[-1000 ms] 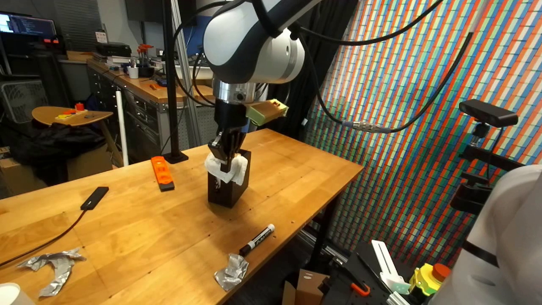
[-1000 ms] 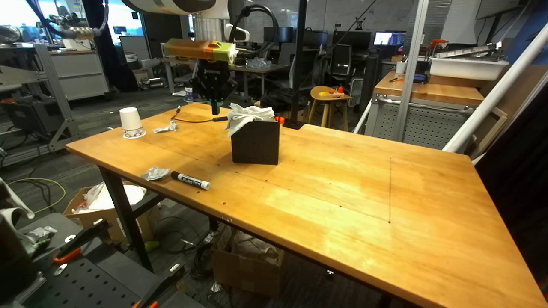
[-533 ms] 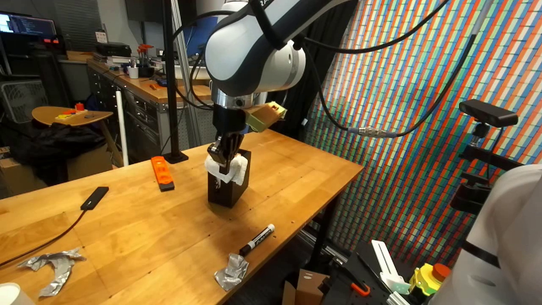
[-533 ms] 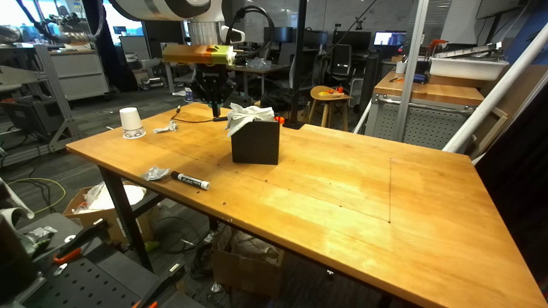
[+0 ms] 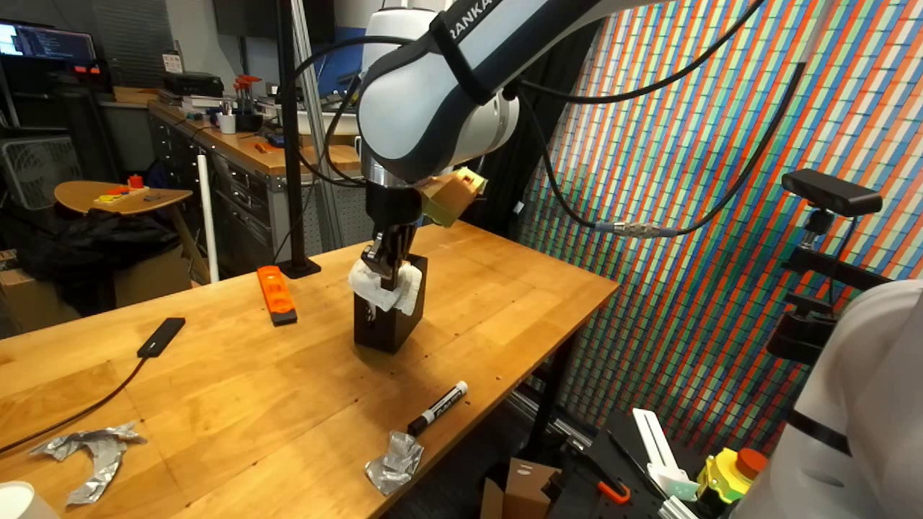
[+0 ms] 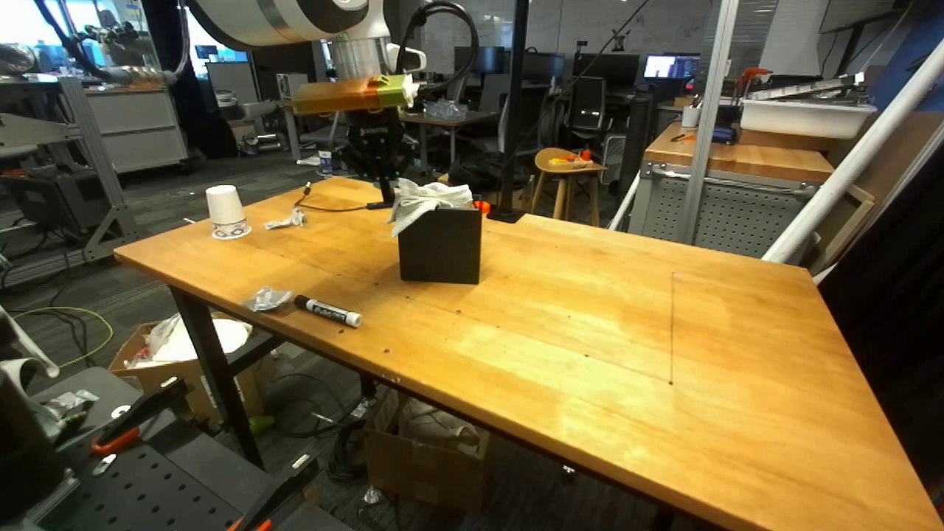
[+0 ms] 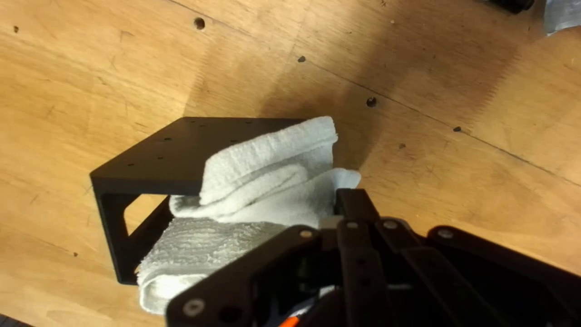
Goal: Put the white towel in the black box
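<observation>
Hiding part of white towel (image 7: 268, 186) overhanging black box (image 7: 177, 152): end effector (image 7: 357, 202) | closed | grip on towel: unclear

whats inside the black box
The white towel sits partly inside the black box, spilling over its rim. Anything beneath the towel is covered, so I cannot tell.

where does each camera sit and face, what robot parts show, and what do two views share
In an exterior view: high at the cup end of the table, looking down past the box; arm and end effector show.
In an exterior view: high on the marker side, nearer the opposite end, looking across toward the stool; arm and end effector show.
Wrist view: on the arm, looking down at towel and box; end effector shows, lower right.
Both exterior views share box, towel, marker and cup.
</observation>
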Robot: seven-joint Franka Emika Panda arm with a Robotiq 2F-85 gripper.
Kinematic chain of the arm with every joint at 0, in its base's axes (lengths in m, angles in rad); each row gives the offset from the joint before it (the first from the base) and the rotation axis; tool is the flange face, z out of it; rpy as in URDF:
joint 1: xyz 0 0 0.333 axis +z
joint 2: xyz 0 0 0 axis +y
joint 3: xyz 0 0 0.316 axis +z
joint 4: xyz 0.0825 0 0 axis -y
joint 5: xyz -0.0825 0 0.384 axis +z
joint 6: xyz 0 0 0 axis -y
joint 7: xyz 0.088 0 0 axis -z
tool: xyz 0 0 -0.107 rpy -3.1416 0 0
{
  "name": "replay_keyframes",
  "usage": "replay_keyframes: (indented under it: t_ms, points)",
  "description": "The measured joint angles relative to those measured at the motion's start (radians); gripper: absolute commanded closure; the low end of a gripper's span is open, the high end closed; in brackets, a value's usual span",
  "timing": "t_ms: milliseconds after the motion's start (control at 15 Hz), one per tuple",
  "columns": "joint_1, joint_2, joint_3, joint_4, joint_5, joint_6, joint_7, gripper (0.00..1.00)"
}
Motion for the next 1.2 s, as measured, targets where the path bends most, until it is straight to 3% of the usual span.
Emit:
replay_keyframes:
  t_ms: [1200]
  points:
    - [-0.013, 0.072, -0.029, 0.084, -0.056, 0.015, 0.009, 1.00]
